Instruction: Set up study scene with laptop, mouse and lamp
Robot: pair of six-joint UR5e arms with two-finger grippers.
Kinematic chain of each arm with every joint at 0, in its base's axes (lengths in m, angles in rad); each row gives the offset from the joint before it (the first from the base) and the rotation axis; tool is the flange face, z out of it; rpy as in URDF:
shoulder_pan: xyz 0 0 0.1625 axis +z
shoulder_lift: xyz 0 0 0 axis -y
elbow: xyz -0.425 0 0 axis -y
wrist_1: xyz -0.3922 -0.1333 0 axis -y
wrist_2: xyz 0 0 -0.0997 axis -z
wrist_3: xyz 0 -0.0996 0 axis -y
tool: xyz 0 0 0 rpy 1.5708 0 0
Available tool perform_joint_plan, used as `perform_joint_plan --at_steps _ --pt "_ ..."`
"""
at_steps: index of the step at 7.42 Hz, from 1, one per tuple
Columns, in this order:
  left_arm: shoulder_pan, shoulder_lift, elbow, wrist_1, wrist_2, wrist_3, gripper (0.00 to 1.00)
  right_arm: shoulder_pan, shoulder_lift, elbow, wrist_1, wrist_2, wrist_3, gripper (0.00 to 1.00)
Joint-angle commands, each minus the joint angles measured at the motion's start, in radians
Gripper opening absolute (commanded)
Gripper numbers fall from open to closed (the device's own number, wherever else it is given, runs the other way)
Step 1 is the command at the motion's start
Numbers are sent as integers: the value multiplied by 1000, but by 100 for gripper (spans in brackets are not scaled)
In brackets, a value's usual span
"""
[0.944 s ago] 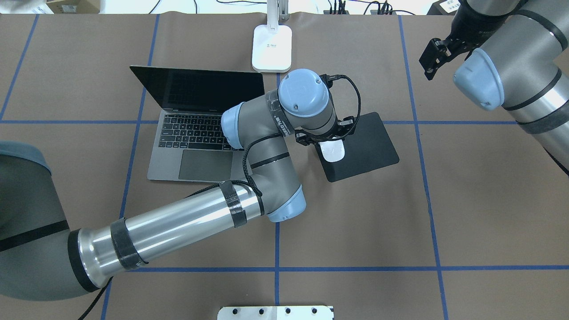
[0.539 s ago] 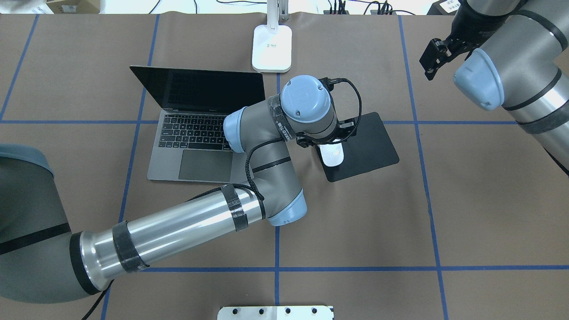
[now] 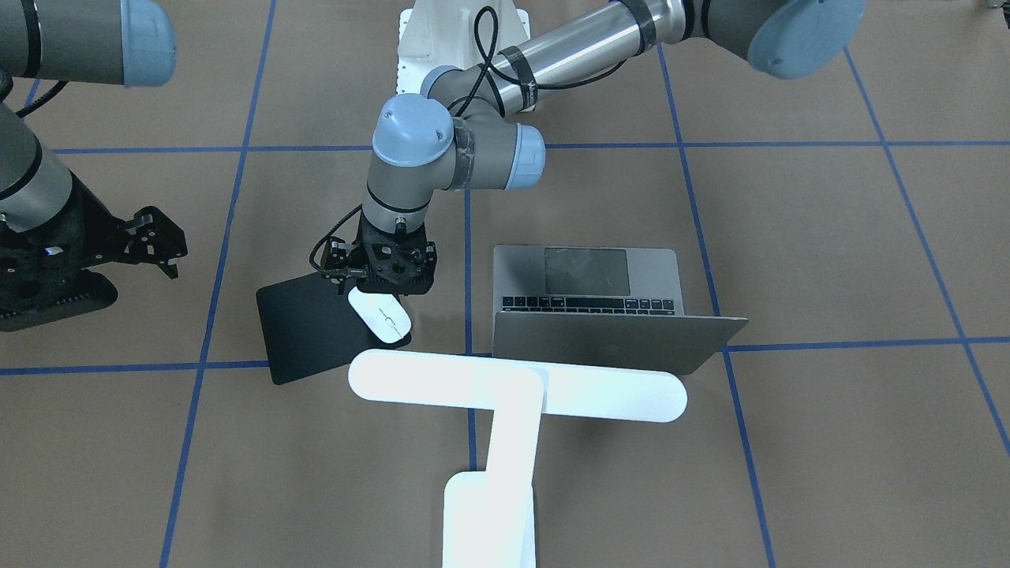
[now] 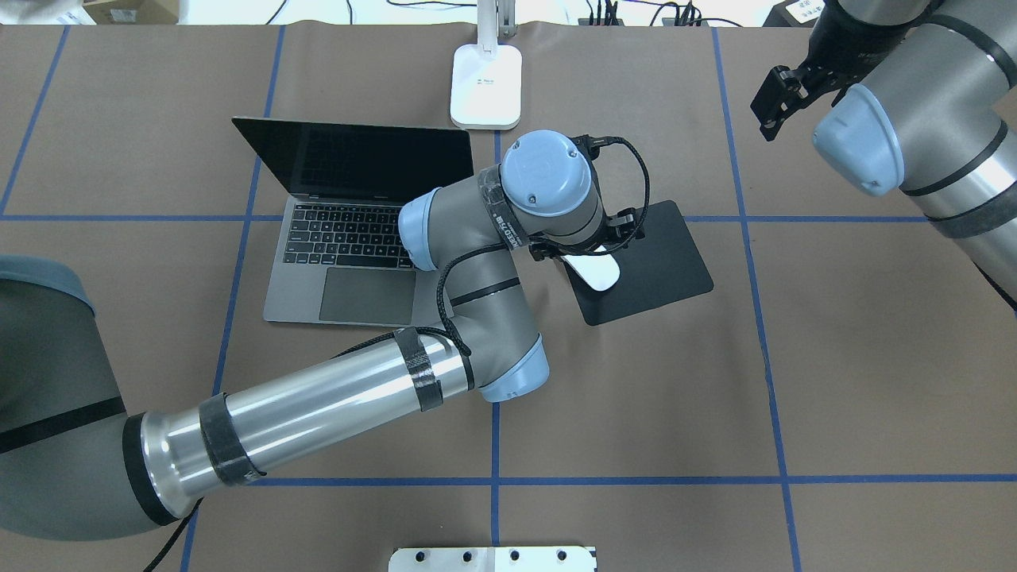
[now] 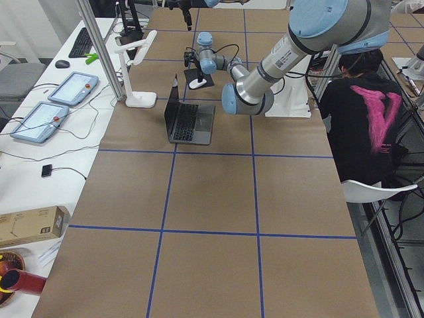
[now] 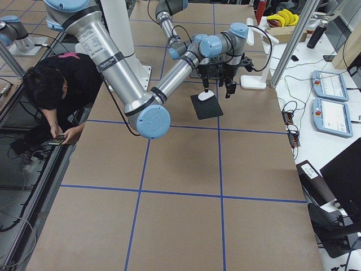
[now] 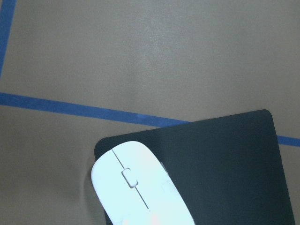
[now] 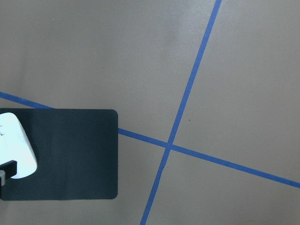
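Observation:
The white mouse [image 3: 381, 315] lies over the corner of the black mouse pad [image 3: 304, 331] nearest the laptop. My left gripper [image 3: 371, 293] points straight down and is open above the mouse. I cannot tell whether the mouse rests on the pad. It fills the bottom of the left wrist view [image 7: 140, 187]. The grey laptop [image 4: 349, 254] stands open beside the pad. The white lamp's base [image 4: 486, 86] stands behind the laptop, and its head [image 3: 517, 386] hangs above. My right gripper [image 4: 777, 95] is open and empty, high at the far right.
The white ribbed pedestal [image 4: 493, 558] sits at the table's near edge. Blue tape lines [image 4: 759, 318] cross the brown cover. An operator in black [image 6: 56, 84] crouches beside the table. Tablets and cables [image 5: 59, 99] lie on the white bench beyond the lamp.
My left gripper opened wider over the pad, and the mouse turned a little. The right arm barely moved.

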Motion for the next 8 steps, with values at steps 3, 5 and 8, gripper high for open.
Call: perform_joint_plan --at_steps 3,5,8 --pt "-69 259 -591 526 -129 320 100 21 -1 30 25 -10 -7 100" --pt "-187 463 -858 684 -192 576 100 47 -24 23 66 -10 -6 100" --pt "-434 739 -976 690 -322 904 100 202 -189 10 69 23 -32 100"
